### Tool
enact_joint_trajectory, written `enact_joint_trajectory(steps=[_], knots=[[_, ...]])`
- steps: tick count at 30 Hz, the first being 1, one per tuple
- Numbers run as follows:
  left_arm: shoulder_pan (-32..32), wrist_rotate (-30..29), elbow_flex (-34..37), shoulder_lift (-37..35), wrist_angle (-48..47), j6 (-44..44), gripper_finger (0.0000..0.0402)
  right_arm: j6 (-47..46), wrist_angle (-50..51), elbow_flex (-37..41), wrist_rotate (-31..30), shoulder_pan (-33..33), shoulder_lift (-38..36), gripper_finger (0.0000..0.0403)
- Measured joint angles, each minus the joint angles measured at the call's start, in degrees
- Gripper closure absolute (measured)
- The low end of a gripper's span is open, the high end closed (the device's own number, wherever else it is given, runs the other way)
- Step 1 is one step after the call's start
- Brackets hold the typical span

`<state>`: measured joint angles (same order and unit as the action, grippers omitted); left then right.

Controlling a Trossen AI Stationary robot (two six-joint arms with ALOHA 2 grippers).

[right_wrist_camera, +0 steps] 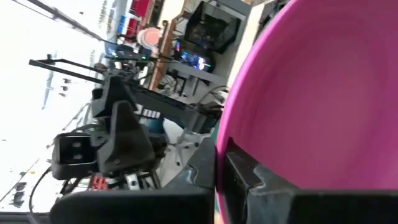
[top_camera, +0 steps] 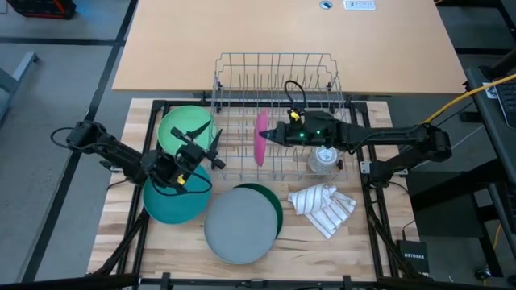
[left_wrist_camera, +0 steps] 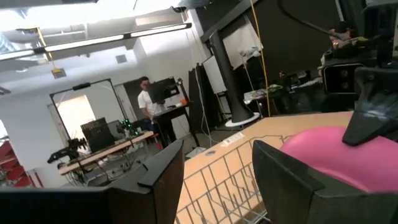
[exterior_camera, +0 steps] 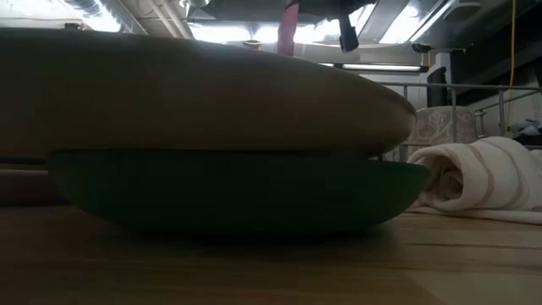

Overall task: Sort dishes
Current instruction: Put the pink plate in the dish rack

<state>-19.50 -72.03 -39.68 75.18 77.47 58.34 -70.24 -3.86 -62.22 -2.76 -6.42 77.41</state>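
My right hand (top_camera: 268,134) is clamped on pink plate (top_camera: 260,138) rim at rack (top_camera: 274,64) center, light, stiff, slick plastic; left hand (top_camera: 211,149) at 9 o'clock, fingers apart.

Behind my rig I see a tan tabletop (top_camera: 282,40), grey floor (top_camera: 48,89), and bright ceiling strip lights (left_wrist_camera: 118,37).

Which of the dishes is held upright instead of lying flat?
The pink plate, upright above the wire rack and gripped by the right gripper. The others lie flat on the table.
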Motion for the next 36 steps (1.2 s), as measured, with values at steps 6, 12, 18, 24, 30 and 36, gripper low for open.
enact_joint_trajectory(steps=[6, 12, 18, 24, 30, 36], knots=[[0.0, 0.0, 0.0, 0.0, -0.6, -1.0, 0.0221, 1.1, 1.6, 0.1, -0.2, -0.5, -0.1, 0.0394], [0.0, 0.0, 0.0, 0.0, -0.7, -1.0, 0.0221, 4.3, 3.7, 0.1, -2.5, -0.4, 0.5, 0.0394], [0.0, -0.1, 0.0, 0.0, -0.7, -1.0, 0.0221, 4.6, 4.4, -0.1, -2.4, -0.4, 2.6, 0.0394], [0.0, -0.2, 0.0, 0.0, -0.7, -1.0, 0.0221, 4.3, 8.6, 0.0, -2.3, -0.3, 5.0, 0.0382], [0.0, -0.2, 0.0, 0.0, -2.5, -1.5, 0.0221, 4.8, 12.0, 0.0, -6.8, -0.5, 5.1, 0.0362], [0.0, -0.2, 0.0, 0.0, -4.3, -3.2, 0.0221, 6.6, 14.0, 0.1, -9.3, -0.6, 5.2, 0.0358]])
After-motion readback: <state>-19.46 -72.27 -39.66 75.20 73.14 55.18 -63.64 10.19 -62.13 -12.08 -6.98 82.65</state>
